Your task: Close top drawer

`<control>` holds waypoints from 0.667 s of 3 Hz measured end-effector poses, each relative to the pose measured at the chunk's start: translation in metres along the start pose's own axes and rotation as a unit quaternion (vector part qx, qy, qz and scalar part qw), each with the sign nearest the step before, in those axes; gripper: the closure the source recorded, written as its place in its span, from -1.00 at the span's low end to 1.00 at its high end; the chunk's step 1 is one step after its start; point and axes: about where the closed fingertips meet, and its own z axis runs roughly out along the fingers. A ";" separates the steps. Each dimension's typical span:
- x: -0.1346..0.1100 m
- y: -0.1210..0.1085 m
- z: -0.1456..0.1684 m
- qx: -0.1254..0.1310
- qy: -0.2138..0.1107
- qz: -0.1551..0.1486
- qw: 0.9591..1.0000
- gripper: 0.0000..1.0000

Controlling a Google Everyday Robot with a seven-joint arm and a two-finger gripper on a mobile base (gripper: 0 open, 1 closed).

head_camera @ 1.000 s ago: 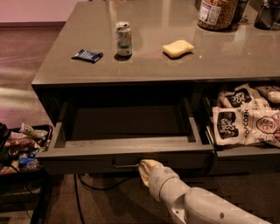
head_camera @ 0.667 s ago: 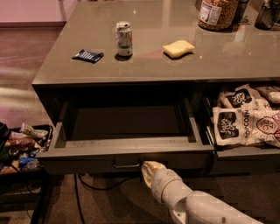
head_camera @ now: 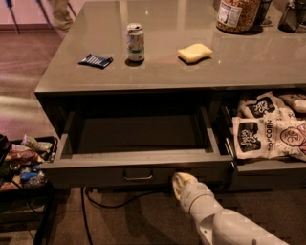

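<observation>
Down at the bottom, the white arm (head_camera: 224,225) reaches in from the lower right. The gripper (head_camera: 184,181) sits low against the front of the top drawer (head_camera: 86,173), just right of its small metal bar handle (head_camera: 138,176). The fingers look pressed together, one cream-coloured tip with no gap showing. The top drawer is pulled well out from under the counter (head_camera: 267,62), its dark floor in plain view. Off to the left, a black tray (head_camera: 49,143) of snack packets sits low beside the drawer. On the right, a neighbouring drawer (head_camera: 267,167) is open too, packed with white popcorn bags (head_camera: 267,139). Up on the counter are a blue packet (head_camera: 95,61), a drink can (head_camera: 135,42) standing upright and a yellow sponge (head_camera: 194,52). At the far edge stands a jar (head_camera: 236,14).
</observation>
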 end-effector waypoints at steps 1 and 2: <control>0.009 -0.011 0.013 0.019 0.010 0.003 1.000 1.00; 0.009 -0.026 0.031 0.036 0.008 0.002 0.999 1.00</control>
